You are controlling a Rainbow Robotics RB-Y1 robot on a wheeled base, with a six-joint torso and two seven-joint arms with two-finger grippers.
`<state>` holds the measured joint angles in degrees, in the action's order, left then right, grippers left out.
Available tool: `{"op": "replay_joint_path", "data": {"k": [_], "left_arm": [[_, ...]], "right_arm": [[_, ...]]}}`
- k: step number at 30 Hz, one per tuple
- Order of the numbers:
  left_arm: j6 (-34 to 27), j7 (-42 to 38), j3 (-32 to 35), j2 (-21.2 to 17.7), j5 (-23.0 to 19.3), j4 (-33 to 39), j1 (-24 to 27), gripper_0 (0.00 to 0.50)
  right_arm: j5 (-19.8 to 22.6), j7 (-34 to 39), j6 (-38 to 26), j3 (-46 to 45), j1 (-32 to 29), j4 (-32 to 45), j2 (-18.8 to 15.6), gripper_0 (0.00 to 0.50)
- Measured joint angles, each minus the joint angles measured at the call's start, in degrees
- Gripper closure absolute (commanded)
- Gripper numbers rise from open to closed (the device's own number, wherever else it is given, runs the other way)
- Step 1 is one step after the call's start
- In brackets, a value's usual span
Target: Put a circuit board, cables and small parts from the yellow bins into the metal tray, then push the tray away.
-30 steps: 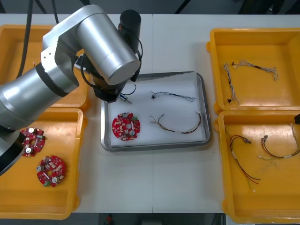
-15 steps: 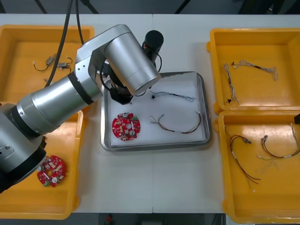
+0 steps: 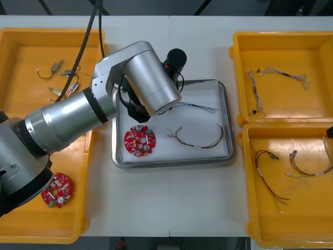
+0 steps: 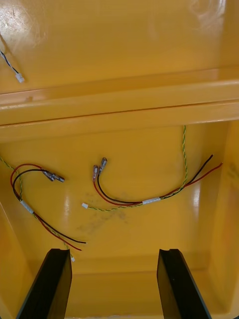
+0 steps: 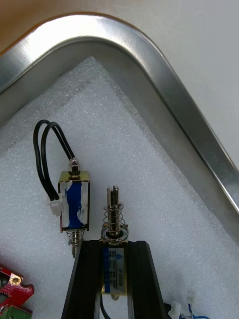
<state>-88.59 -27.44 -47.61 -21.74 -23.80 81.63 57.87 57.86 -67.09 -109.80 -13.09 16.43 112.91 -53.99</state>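
Observation:
My left gripper [image 5: 113, 249] is shut on a small metal part [image 5: 114, 209] with a spring and hangs low over the white foam in a corner of the metal tray [image 5: 149, 65]. A second small metal part [image 5: 74, 204] with a black wire loop lies on the foam just beside the fingers. From the front, the left arm [image 3: 151, 83] covers the tray's [image 3: 225, 125] far left corner. A red circuit board [image 3: 139, 140], a blue and white cable [image 3: 195, 107] and a red and black cable [image 3: 197, 138] lie in the tray. My right gripper [image 4: 114, 284] stands open over red and black cables [image 4: 149, 199] in a bin.
The far left yellow bin [image 3: 21, 41] holds small metal parts [image 3: 57, 78]; the near left bin [image 3: 78, 219] holds a circuit board [image 3: 57, 188]. At right, the far bin [image 3: 312, 104] has a blue and white cable [image 3: 276, 75], the near bin [image 3: 250, 208] more cables [image 3: 270, 177].
The left arm has swung right from the far left bin's edge over the tray's far left corner, uncovering that bin's small parts. The right arm has stayed still.

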Motion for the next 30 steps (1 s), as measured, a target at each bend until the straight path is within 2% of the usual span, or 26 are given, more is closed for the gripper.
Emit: {"op": "replay_joint_path", "data": {"k": [4,6,8,10,13,18,22,26,28,30], "left_arm": [[0.0,0.0,0.0,0.0,-0.5,-0.1,0.0,0.435],[0.0,0.0,0.0,0.0,-0.6,-0.1,0.0,0.381],[0.0,0.0,0.0,0.0,-0.6,-0.2,0.0,0.360],[0.0,0.0,0.0,0.0,-0.7,-0.2,0.0,0.310],[0.0,0.1,0.0,0.0,-0.7,-0.2,0.0,0.165],[0.0,0.1,0.0,0.0,-0.7,-0.2,0.0,0.063],[0.0,0.1,0.0,0.0,-0.7,-0.2,0.1,0.031],[0.0,0.2,0.0,-0.1,-1.0,0.1,0.3,0.025],[-0.4,0.3,0.2,-0.5,-2.8,1.1,0.7,0.021],[-2.1,1.0,0.6,-1.6,-6.3,2.8,1.5,0.012]], "right_arm": [[0.0,0.0,0.0,0.0,0.0,0.0,0.0,0.000],[0.0,0.0,0.0,0.0,0.0,0.0,0.0,0.000],[0.0,0.0,0.0,0.0,0.0,0.0,0.0,0.000],[0.0,0.0,0.0,0.0,0.0,0.0,0.0,0.000],[0.0,0.0,0.0,0.0,0.0,0.0,0.0,0.000],[0.0,0.0,0.0,0.0,0.0,0.0,0.0,0.000],[0.0,0.0,0.0,0.0,0.0,0.0,0.0,0.000],[0.0,0.0,0.0,0.0,0.0,0.0,0.0,0.000],[0.0,0.0,0.0,0.0,0.0,0.0,0.0,0.000],[0.0,0.0,0.0,0.0,0.0,0.0,0.0,0.000]]}}
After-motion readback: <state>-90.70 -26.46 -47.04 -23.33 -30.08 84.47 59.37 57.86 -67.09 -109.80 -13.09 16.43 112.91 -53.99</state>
